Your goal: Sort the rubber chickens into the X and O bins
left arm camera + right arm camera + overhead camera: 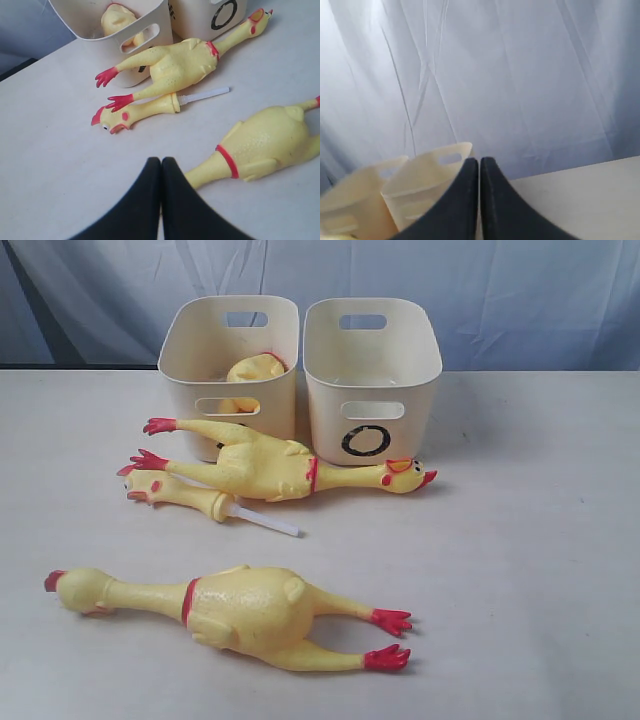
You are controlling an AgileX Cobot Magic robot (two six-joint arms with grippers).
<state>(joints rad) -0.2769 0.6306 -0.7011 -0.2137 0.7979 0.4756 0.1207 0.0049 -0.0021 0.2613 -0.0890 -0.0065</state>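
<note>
L pincer point(161, 162) pressed together, empty, tips high up, well away from the near whole chicken point(270, 145), which lies along the table's point(520, 570) front edge. R pincer point(479, 162) likewise pressed together, empty. Second whole chicken point(265, 468) & head-and-neck piece point(185, 495) lie vs. the bin fronts. Headless body point(255, 370) sits in the other bin point(190, 340), beside the O bin point(420, 370). Bare table beside the O bin.
</note>
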